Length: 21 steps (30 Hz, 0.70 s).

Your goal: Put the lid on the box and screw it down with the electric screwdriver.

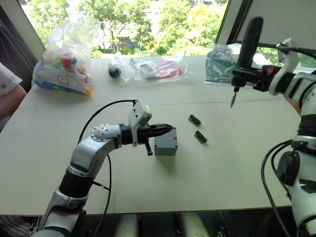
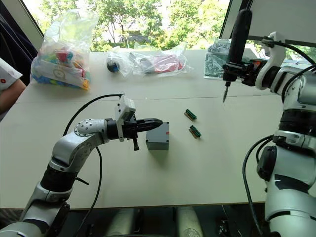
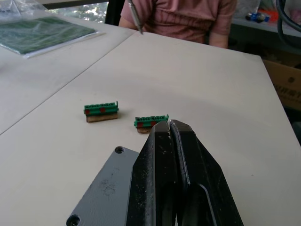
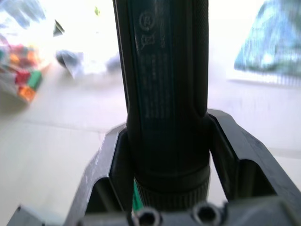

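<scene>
At the upper left of the head views a crinkled clear plastic bag (image 1: 63,61) of bright, many-coloured pieces is seen on the pale, matt desk (image 1: 237,168); its contents cannot be made out singly. At the far left edge a person's arm (image 1: 9,94) is cut off by the frame.

Left of centre, the left gripper (image 1: 165,131) is reached out level over the desk, its smooth black jaws pressed together with nothing between them, the tips lying over the top of the box (image 1: 166,143). The box is a small grey square block of dull plastic, set just left of centre, with a small red mark at the right edge of its top. The lid (image 3: 106,188) is seen in the left wrist view as a flat grey plate with round corner holes, largely hidden under the jaws; whether it is seated squarely cannot be told.

Right of the box two small green ridged connectors (image 1: 194,119) (image 1: 200,137) lie apart on the desk. Farther back, crumpled clear bags (image 1: 158,68) hold a pink item and a dark round one.

At the upper right the electric screwdriver (image 1: 247,47), a thick dark cylinder, is pinched by the jaws of the right gripper (image 1: 242,78). Its long axis is held almost upright, slightly tilted, with the thin metal bit pointing down, well above the desk and well apart from the box.
</scene>
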Each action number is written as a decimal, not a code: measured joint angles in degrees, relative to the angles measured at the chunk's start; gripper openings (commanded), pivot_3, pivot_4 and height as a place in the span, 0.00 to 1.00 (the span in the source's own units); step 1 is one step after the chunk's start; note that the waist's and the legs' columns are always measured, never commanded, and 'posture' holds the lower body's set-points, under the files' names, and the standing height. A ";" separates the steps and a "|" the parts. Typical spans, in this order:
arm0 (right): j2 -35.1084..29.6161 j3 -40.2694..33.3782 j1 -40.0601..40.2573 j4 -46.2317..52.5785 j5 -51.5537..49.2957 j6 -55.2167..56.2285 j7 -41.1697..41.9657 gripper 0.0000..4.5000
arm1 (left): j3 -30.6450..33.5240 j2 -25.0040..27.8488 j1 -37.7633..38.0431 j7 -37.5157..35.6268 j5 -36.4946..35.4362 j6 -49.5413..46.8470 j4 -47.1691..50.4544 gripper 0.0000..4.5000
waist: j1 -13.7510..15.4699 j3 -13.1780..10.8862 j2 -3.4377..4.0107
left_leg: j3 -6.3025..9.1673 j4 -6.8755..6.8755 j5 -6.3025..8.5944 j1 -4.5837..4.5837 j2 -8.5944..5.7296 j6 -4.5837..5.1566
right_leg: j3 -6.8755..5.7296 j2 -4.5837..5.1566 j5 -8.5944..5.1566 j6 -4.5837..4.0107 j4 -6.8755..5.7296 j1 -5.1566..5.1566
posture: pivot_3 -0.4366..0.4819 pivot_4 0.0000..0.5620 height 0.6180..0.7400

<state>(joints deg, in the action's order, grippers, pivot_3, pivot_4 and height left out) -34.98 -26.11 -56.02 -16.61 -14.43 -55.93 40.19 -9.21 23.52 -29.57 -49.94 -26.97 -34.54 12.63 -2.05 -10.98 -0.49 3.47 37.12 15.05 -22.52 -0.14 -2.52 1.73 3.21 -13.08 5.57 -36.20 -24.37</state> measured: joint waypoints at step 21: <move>20.54 7.07 24.01 31.23 -14.98 8.83 -14.06 0.41 | -2.31 2.98 -6.13 -2.09 4.11 -2.36 -7.51 0.00 | -0.49 -0.05 0.11 | -0.06 0.04 -0.03 0.10 -0.08 -0.04 | 0.13 0.02 0.05 0.06 -0.07 0.02 | 0.48 0.27 1.00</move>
<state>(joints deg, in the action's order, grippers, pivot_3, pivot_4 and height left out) -14.44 -19.04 -32.02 14.62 -29.41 -47.10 26.14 -11.52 26.51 -35.70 -52.03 -22.85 -36.89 5.12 -2.53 -11.02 -0.39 3.40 37.16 15.01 -22.42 -0.22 -2.56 1.86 3.24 -13.03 5.63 -36.27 -24.34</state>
